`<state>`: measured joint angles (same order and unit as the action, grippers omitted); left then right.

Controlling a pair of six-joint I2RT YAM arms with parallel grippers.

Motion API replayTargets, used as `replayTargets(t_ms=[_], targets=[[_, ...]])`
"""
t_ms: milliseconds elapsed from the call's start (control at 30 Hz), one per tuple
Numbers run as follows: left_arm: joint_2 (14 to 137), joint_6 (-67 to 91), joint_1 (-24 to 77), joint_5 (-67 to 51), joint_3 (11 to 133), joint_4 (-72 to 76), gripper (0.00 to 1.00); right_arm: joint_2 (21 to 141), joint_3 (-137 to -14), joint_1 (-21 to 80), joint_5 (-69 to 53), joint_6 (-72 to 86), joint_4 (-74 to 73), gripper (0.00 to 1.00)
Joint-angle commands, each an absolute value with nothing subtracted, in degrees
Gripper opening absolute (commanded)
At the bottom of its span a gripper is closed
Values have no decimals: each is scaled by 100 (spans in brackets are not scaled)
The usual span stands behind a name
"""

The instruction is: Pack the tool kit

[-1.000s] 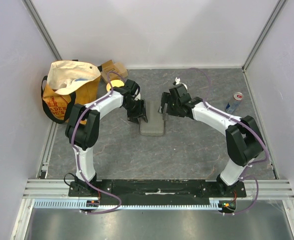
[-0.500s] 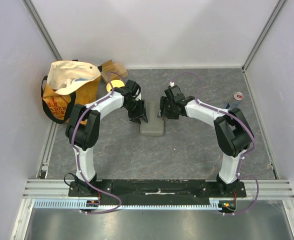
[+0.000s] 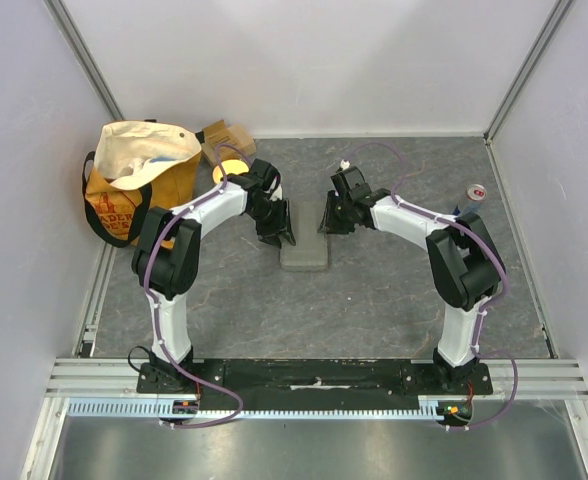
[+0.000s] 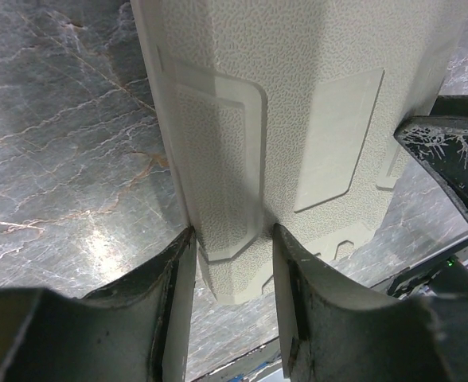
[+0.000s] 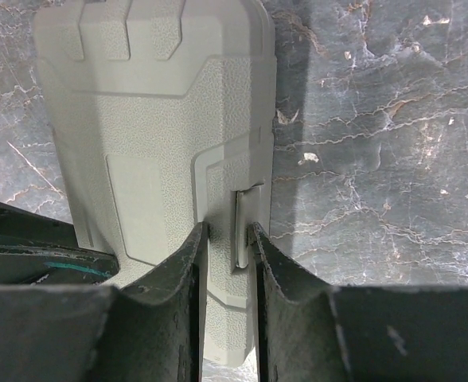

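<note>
The tool kit [image 3: 304,250] is a grey-green plastic case lying closed and flat in the middle of the table; no hand tools show. My left gripper [image 3: 277,228] stands over its left edge. In the left wrist view the case [image 4: 298,95] runs between the jaws of that gripper [image 4: 232,231], which press on a raised strip along the rim. My right gripper [image 3: 327,222] is at the case's right edge. In the right wrist view the case [image 5: 154,119] has a small latch [image 5: 243,227], and the gripper [image 5: 226,231] is pinched narrowly around it.
An orange-and-cream tote bag [image 3: 134,180] stands at the back left, with a brown cardboard box [image 3: 224,135] behind it and a yellow round object [image 3: 229,168] beside it. A drinks can [image 3: 469,200] stands at the right. Walls enclose three sides.
My right gripper has moved left onto the case's right edge and its jaws have closed in around the latch. The left jaws have narrowed a little; the case has not moved.
</note>
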<state>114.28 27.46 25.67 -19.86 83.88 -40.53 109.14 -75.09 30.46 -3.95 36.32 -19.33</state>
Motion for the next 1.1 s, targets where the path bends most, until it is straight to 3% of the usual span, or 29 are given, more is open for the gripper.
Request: replayTargets(t_ms=[0, 200, 267, 467, 567, 667, 767, 1067], targets=[[11953, 2470, 2742, -2039, 8305, -3964, 43, 11461, -7409, 3182, -571, 3665, -2066, 22], [11787, 2505, 2742, -1776, 8437, -3981, 43, 11347, -7549, 3182, -265, 3648, -2162, 19], [11585, 2540, 2733, -1461, 8551, -4025, 43, 11233, -7768, 3164, -36, 3560, -2302, 23], [10803, 2637, 2470, -502, 8999, -4139, 52, 10934, -9050, 2936, 1159, 2954, -3286, 40], [10250, 2593, 2312, -203, 9053, -4148, 59, 10539, -9255, 2760, 1493, 2708, -3463, 57], [9626, 2470, 2215, -26, 8948, -4148, 66, 10021, -9168, 2593, 1748, 2593, -3542, 69], [8923, 2330, 2127, 377, 8763, -4140, 74, 9363, -8869, 2426, 2029, 2532, -3560, 72], [6234, 1565, 2092, 1433, 7586, -3481, 75, 6551, -7691, 2285, 4155, 2180, -3331, 81]])
